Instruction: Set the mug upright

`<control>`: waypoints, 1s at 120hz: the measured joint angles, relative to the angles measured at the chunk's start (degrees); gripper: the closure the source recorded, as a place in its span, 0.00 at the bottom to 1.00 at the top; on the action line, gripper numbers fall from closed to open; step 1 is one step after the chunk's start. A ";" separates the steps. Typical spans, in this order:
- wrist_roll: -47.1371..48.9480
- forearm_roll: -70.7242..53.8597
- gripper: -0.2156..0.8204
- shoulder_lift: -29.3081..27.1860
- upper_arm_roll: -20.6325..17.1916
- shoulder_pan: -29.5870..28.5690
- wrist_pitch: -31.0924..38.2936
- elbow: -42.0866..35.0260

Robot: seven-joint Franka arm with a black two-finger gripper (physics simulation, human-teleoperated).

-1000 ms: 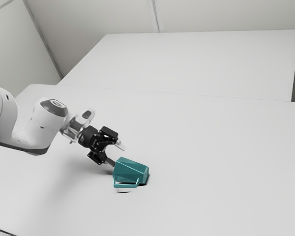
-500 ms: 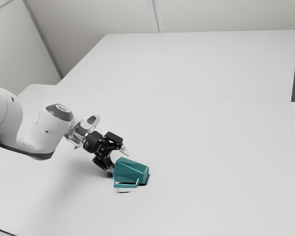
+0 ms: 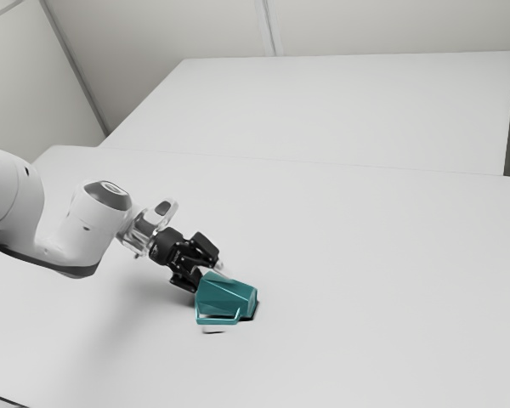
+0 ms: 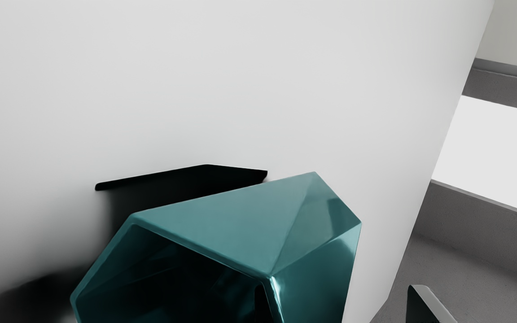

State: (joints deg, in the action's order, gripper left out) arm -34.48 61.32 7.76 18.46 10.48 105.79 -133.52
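Gripper (image 3: 212, 274) closer to the mug (image 3: 225, 297)

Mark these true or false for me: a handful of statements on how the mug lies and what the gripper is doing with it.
1. The mug lies on its side on the table. True.
2. The gripper is shut on the mug's handle. False: the gripper is open, with a wall of the mug between its fingers.
3. The mug's mouth faces the gripper. True.
4. Both fingers are inside the mug. False: one finger is inside the mouth, the other outside.
5. The mug is teal. True.
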 joint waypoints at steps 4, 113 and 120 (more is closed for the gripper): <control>-0.04 0.01 0.62 0.08 0.00 0.00 0.00 0.04; 0.93 -10.72 0.96 -5.12 -0.20 2.45 -0.58 6.63; 1.54 -12.70 0.96 -5.45 -0.20 2.36 -0.59 7.26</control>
State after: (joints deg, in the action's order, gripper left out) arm -32.94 48.62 2.31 18.26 12.84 105.21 -126.26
